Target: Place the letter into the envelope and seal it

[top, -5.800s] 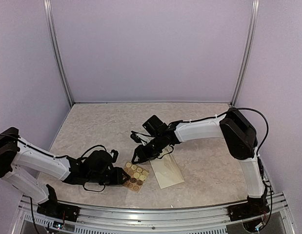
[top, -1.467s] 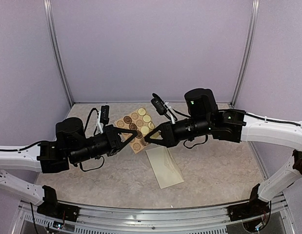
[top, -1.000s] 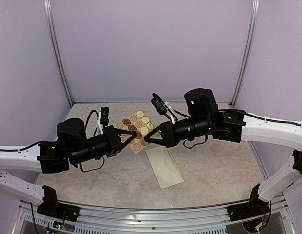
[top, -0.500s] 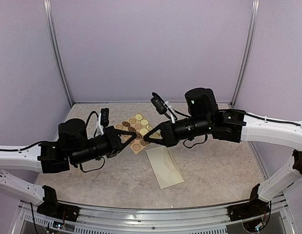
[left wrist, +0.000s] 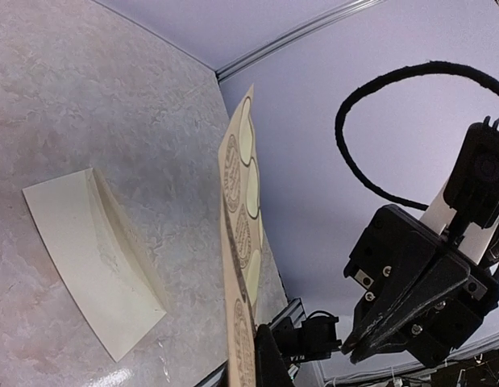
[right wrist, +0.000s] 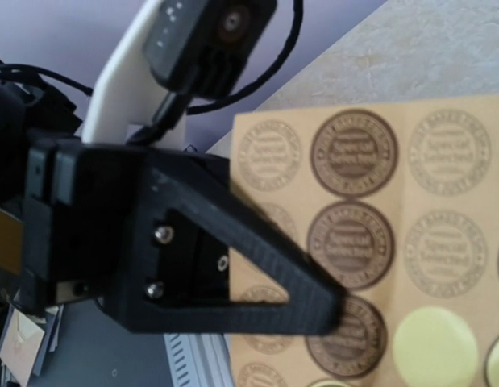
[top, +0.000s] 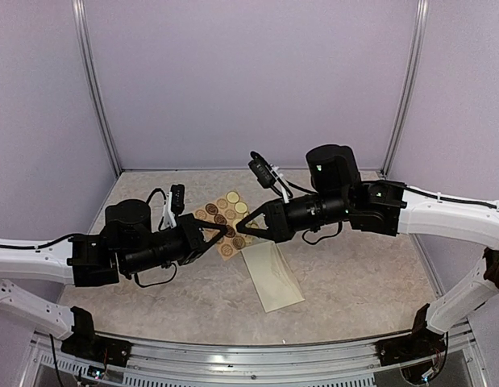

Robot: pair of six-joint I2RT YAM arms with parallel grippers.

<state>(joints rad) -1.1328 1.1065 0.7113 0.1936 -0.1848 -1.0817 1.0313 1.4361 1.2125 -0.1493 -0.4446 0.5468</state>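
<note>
The cream envelope (top: 275,278) lies flat on the table below both grippers; it also shows in the left wrist view (left wrist: 96,258). No letter sheet shows in any view. My left gripper (top: 222,232) is shut on the lower edge of the tan sticker card (top: 223,211) and holds it in the air, seen edge-on (left wrist: 237,234) above my own finger (left wrist: 269,364). My right gripper (top: 238,230) points at the card's face, tip close to it. Its wrist view is filled by the card (right wrist: 410,210) and the left gripper's finger (right wrist: 257,274); its own fingers are out of frame.
The marbled tabletop (top: 346,266) is enclosed by lilac walls with metal corner posts (top: 100,97). A metal rail (top: 233,355) runs along the near edge. The right arm's black cable (left wrist: 354,121) loops above its gripper.
My left gripper has carried the sticker card well up, closer to the right gripper's tip. The right arm has risen too. The envelope has stayed put.
</note>
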